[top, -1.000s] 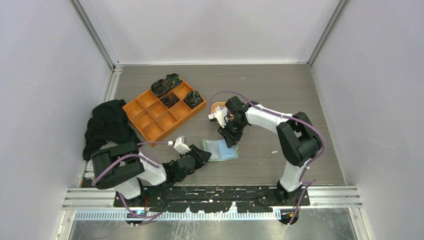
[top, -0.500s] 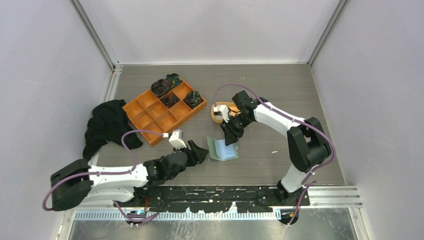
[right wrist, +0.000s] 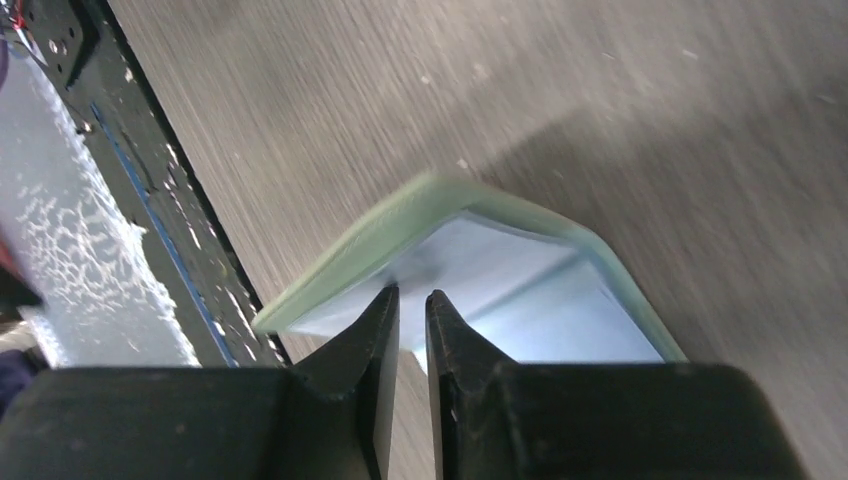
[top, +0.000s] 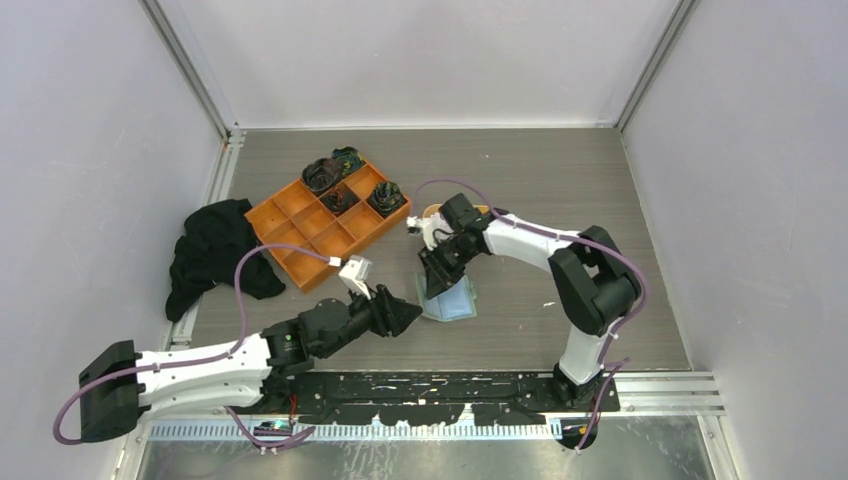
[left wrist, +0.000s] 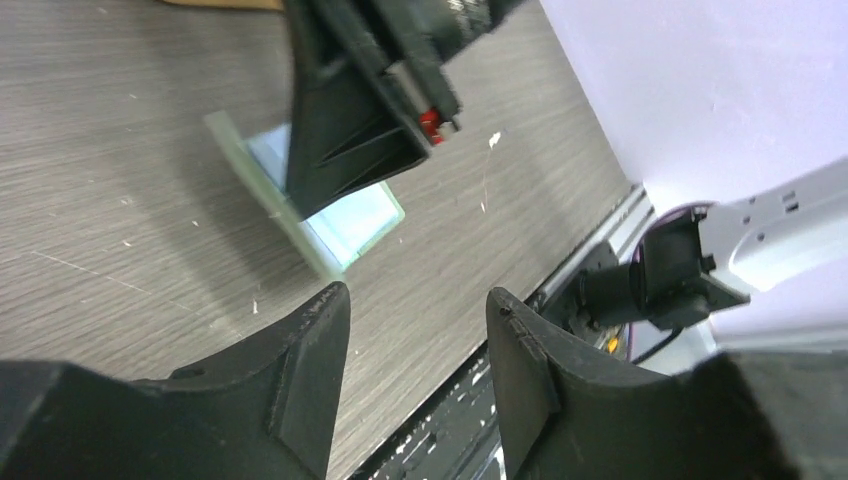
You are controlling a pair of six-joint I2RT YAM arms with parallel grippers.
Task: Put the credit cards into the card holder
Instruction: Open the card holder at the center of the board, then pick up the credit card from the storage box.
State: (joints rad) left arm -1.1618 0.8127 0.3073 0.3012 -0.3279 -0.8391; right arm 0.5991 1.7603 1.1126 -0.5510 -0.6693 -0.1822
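The card holder (top: 456, 305) lies open on the table, sage-green outside with glossy bluish pockets (right wrist: 520, 270) inside. My right gripper (top: 431, 287) comes down on its left half. In the right wrist view its jaws (right wrist: 410, 295) stand a narrow slit apart over the pocket, with nothing between them. My left gripper (top: 408, 313) is open and empty, raised over the table just left of the holder. From the left wrist view its tips (left wrist: 418, 290) point at the holder (left wrist: 350, 215), which the right gripper's fingers (left wrist: 350, 120) partly cover. The credit cards are out of view.
An oval orange dish (top: 432, 211) sits behind the right wrist, mostly hidden by it. An orange compartment tray (top: 318, 225) with dark items in its far cells stands at the back left. A black cloth (top: 212, 255) lies by the left wall.
The left arm has risen and its jaws have opened. The right gripper went up by the dish, then came back down onto the holder with its jaws narrower.
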